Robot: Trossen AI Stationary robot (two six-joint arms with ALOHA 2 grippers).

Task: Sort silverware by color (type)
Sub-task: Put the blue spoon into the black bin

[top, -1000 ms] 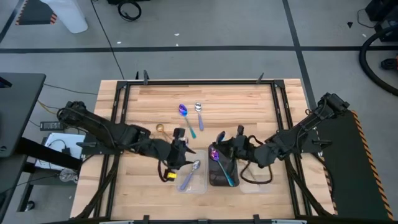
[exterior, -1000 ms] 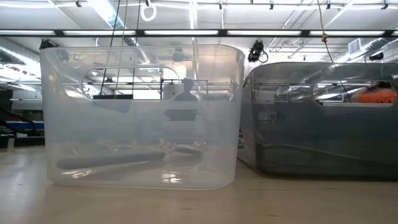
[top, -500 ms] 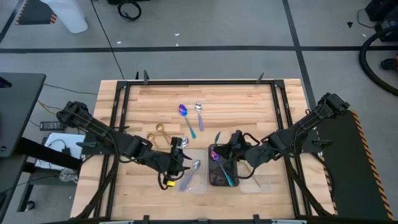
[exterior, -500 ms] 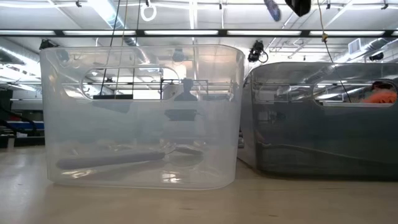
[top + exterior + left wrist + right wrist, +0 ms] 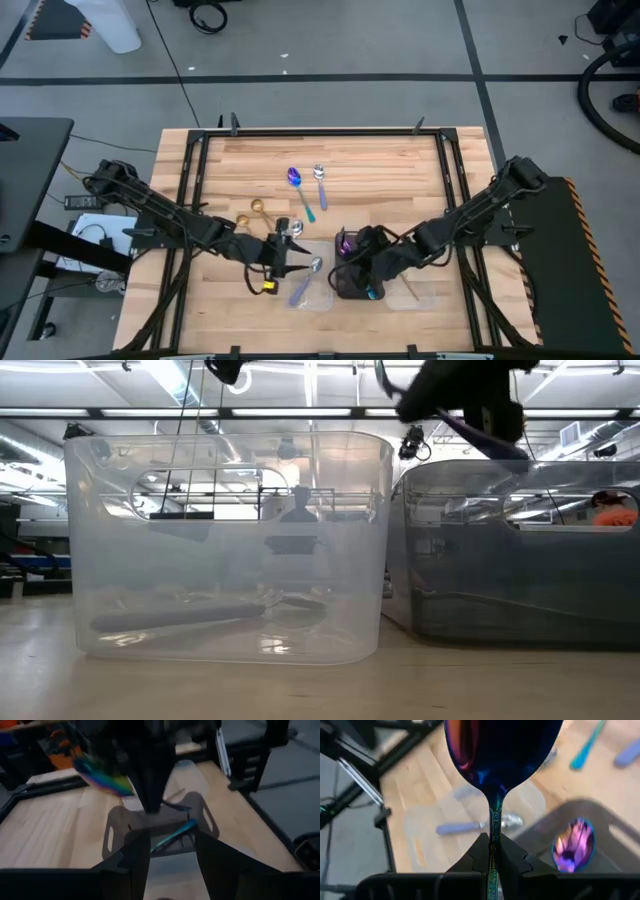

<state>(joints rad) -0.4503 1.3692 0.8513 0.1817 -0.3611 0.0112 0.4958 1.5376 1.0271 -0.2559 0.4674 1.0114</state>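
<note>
My right gripper [image 5: 357,250] hangs over the dark tray [image 5: 345,291], shut on an iridescent purple-blue spoon [image 5: 500,750]. Another iridescent spoon [image 5: 574,845] lies in that tray. My left gripper [image 5: 285,247] stands open and holds nothing, at the far end of the clear tray [image 5: 318,298]. In that tray a silver spoon [image 5: 305,279] lies flat. On the bare wood beyond lie a purple-blue spoon [image 5: 297,186], a silver spoon [image 5: 320,179] and a gold spoon [image 5: 256,207]. My right gripper pinches the iridescent spoon's neck [image 5: 493,822], just behind the bowl, between its two fingers. The bowl [image 5: 500,750] sticks out ahead of the fingertips and the handle runs back between them. The spoon is lifted clear, above the dark tray.
A second clear tray [image 5: 412,296] stands to the right of the dark one, near the table's front edge. In the low view the clear tray [image 5: 225,545] and the dark tray [image 5: 515,550] fill the foreground. Black rails [image 5: 320,131] frame the table.
Both grippers have come down. My right gripper has sunk toward the dark tray and the near edge with the spoon, rolling and tipping further downward. My left gripper has dropped a little toward the clear tray, staying open.
</note>
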